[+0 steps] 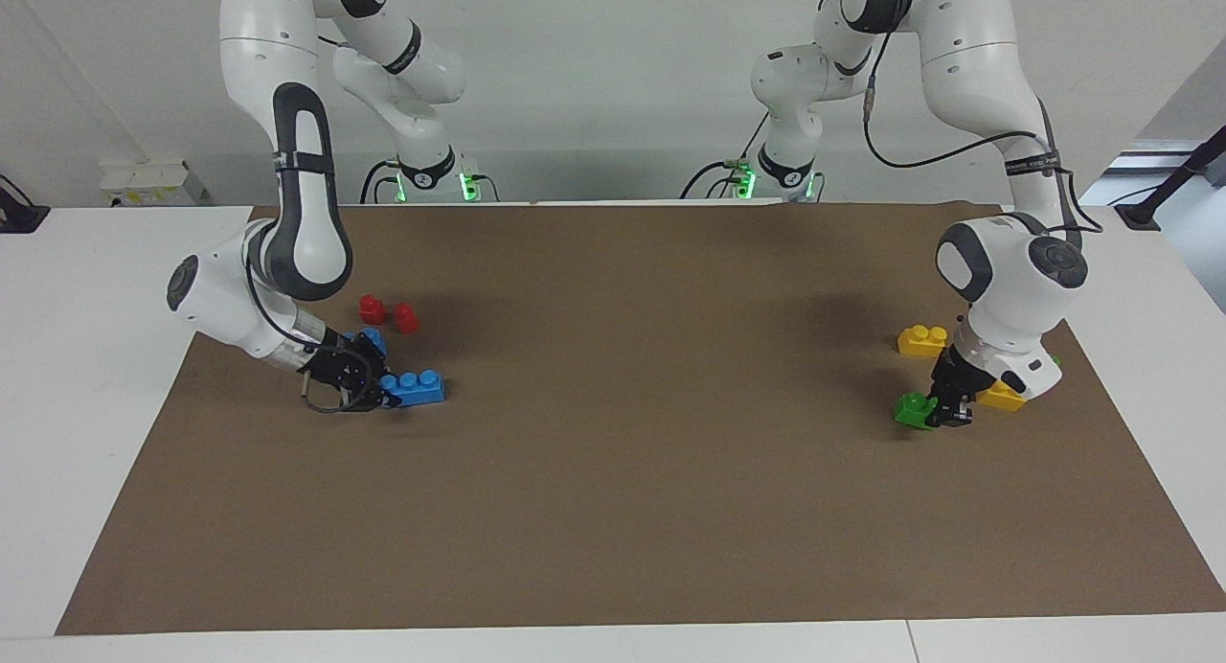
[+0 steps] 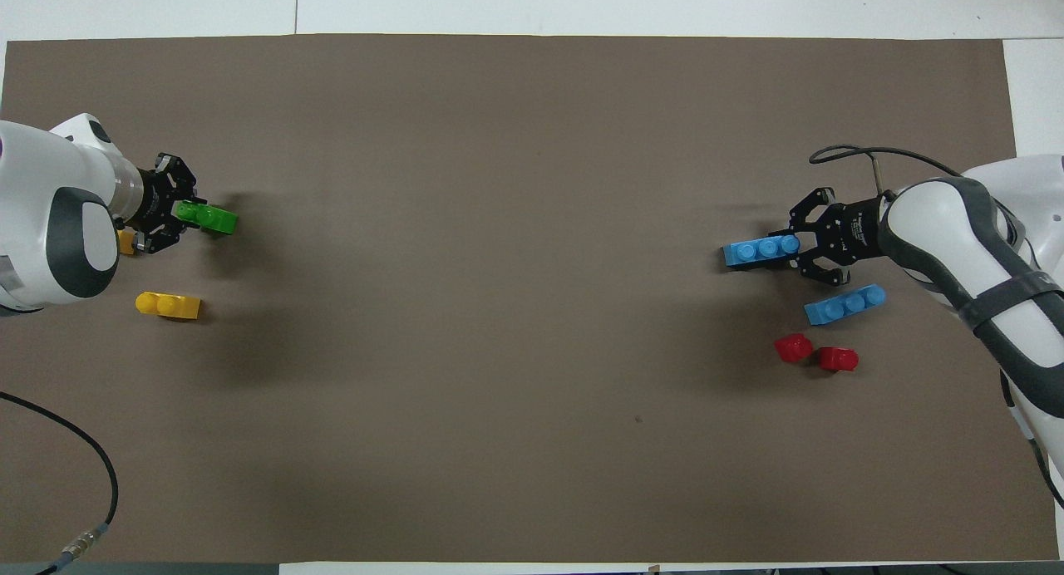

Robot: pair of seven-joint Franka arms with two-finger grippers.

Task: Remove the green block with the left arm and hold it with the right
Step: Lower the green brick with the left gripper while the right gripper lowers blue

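The left gripper (image 1: 943, 409) is low at the left arm's end of the brown mat (image 1: 613, 510), its jaws pinched on one end of the small bright green plastic brick (image 1: 913, 409), which sits on or just off the mat with its free end pointing toward the middle of the table. To my eye the green brick is a light, hard, hollow toy piece with smooth glossy sides, so it should lift easily but could pivot or slip when held only by its end; a grip across the two flat long sides, below the studs, looks safest. It is short, with round studs on top, and in the overhead view (image 2: 208, 218) it juts out from the jaws. Far off at the other end, the right gripper (image 1: 375, 393) is letting go of the end of a longer blue three-stud brick (image 1: 414, 388) on the mat.
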